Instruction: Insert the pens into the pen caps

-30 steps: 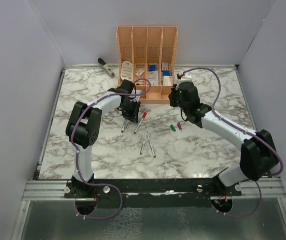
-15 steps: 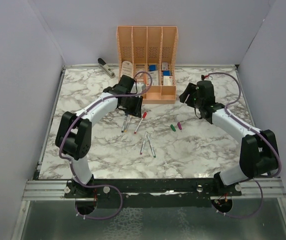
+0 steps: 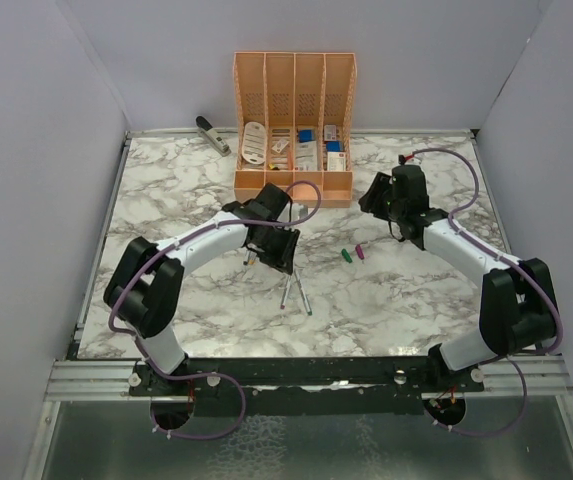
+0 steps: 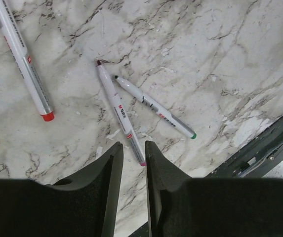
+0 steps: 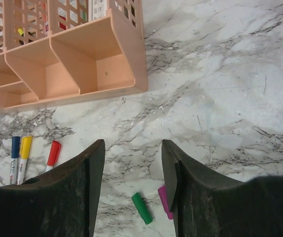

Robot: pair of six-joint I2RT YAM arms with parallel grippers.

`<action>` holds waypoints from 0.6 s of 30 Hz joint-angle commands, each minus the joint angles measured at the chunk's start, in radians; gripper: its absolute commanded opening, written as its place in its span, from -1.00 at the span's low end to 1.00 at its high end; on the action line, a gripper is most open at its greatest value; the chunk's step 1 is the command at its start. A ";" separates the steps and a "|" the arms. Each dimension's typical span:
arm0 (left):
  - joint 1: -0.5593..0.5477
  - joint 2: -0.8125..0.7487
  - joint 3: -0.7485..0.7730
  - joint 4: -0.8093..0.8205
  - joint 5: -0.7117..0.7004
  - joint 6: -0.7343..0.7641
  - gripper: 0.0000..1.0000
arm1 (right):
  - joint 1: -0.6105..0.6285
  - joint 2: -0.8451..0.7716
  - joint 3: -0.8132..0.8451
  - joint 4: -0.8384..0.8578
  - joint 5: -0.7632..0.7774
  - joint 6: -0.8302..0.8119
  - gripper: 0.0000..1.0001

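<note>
Two uncapped silver-grey pens lie on the marble: one with a purple end (image 4: 120,112) and one with a green end (image 4: 153,107); both also show in the top view (image 3: 286,290) (image 3: 304,297). My left gripper (image 4: 134,148) (image 3: 278,255) hovers just over the purple-ended pen's tail, jaws slightly apart and empty. A pen with a red end (image 4: 25,59) lies to its left. The green cap (image 5: 142,207) (image 3: 346,256) and purple cap (image 5: 164,200) (image 3: 359,252) lie loose. My right gripper (image 5: 133,148) (image 3: 374,205) is about half open above them. Red (image 5: 54,152), yellow (image 5: 25,148) and blue (image 5: 15,147) caps sit on pens.
The peach desk organiser (image 3: 294,100) (image 5: 72,59) stands at the back centre, close behind the right gripper. A grey stapler (image 3: 211,133) lies at the back left. The table's black front rail (image 4: 260,148) runs near the uncapped pens.
My left gripper moved from by the organiser toward the near side, over the pens. My right gripper swung right away from the organiser, then eased slightly back.
</note>
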 commanded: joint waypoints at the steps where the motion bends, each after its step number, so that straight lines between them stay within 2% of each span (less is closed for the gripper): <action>1: -0.033 -0.038 0.004 0.005 -0.014 -0.057 -0.45 | 0.000 -0.011 0.009 -0.042 0.061 -0.049 -0.02; 11: -0.102 0.062 0.044 -0.049 -0.093 -0.110 -0.44 | 0.000 -0.082 -0.049 -0.024 0.059 -0.063 -0.02; 18: -0.108 0.083 0.086 -0.102 -0.163 -0.116 -0.39 | 0.001 -0.111 -0.085 -0.012 0.060 -0.071 -0.01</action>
